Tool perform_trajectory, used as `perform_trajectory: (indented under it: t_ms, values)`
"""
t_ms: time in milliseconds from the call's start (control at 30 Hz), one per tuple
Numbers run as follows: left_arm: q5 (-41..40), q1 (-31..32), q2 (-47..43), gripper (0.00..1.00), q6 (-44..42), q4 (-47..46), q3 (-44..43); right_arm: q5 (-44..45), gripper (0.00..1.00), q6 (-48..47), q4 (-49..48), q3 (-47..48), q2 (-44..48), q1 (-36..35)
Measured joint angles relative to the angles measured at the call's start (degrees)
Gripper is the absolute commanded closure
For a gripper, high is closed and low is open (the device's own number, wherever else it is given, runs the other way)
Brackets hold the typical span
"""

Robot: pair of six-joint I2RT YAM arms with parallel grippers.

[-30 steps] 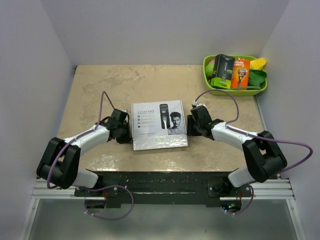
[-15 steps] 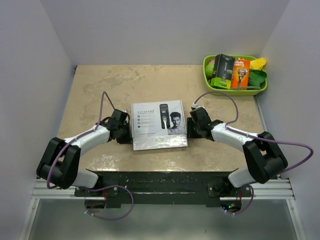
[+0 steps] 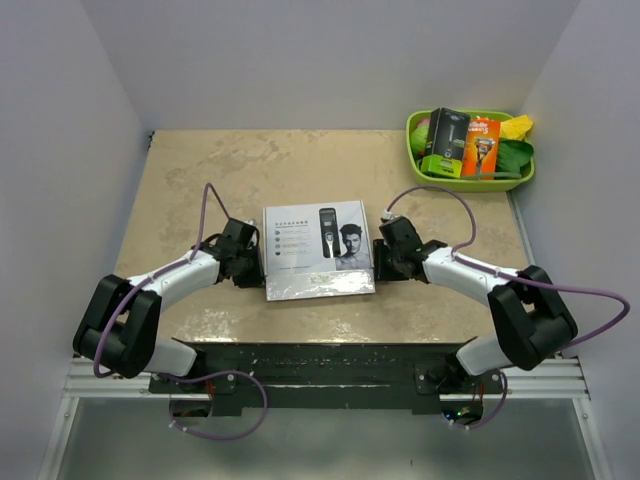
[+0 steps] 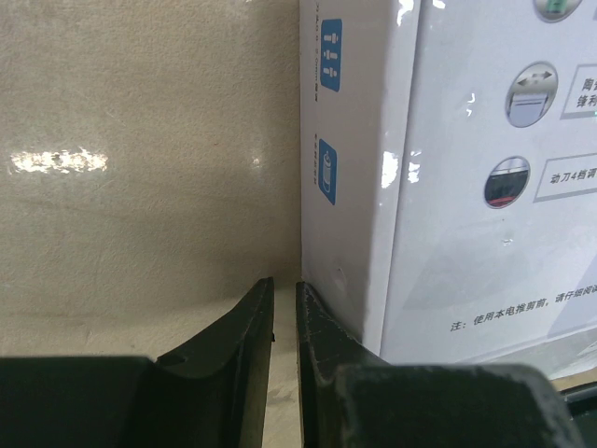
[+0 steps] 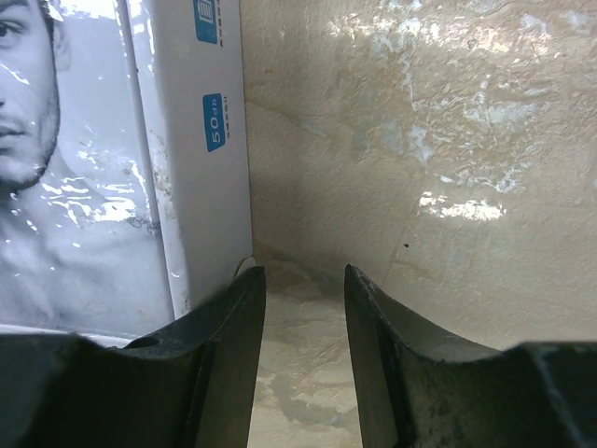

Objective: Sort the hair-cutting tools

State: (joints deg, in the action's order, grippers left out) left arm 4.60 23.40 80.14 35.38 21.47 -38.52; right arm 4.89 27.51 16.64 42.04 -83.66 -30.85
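From above, both arms reach in low from the near edge, elbows out and forearms angled toward the middle of the mottled, beige, stone-look counter (image 3: pixel 300 170). The left claw (image 3: pixel 252 262) sits at the left edge of a white flat box (image 3: pixel 318 250), and the right claw (image 3: pixel 382 258) sits at its right edge. The glossy lid carries a printed clipper and a man's face. The box lies shut, so the hair-cutting tools themselves can't be seen from here. In the far right corner a green tray (image 3: pixel 470 184) holds a black-and-green pack (image 3: pixel 444 142), an orange razor pack (image 3: pixel 482 146) and something yellow. From the left wrist, the black fingers (image 4: pixel 233 327) stand nearly together, gripping nothing. Only a thin slit of counter shows between them, and one finger is just beside the side wall of the box (image 4: pixel 448 187). From the right wrist, the right claw (image 5: pixel 303 273) stands apart with bare counter in the gap, one fingertip just beside a corner of the box (image 5: pixel 93 187).
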Motion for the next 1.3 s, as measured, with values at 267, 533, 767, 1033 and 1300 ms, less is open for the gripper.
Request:
perform_trajectory:
  t_ms: [267,533,767,1033,1300]
  values:
    - [0.0,0.0,0.0,0.8,-0.02,-0.02,0.02,-1.05,0.57,1.07,0.52,-0.04,1.7,0.0]
    - [-0.07,-0.02,-0.11,0.8,-0.04,0.04,0.24,-2.16,0.57,2.56,-0.46,-1.16,1.7,0.0]
    - [-0.11,-0.02,-0.35,0.8,-0.07,0.2,0.46,-3.08,0.57,3.13,-0.85,-1.46,1.7,0.0]
    - [-0.11,-0.02,-0.44,0.8,-0.07,0.28,0.5,-3.41,0.57,3.65,-1.22,-1.81,1.79,0.0]
    - [0.13,-0.13,-0.52,0.8,-0.04,0.46,0.5,-4.33,0.58,4.55,-1.75,-2.34,1.99,0.0]
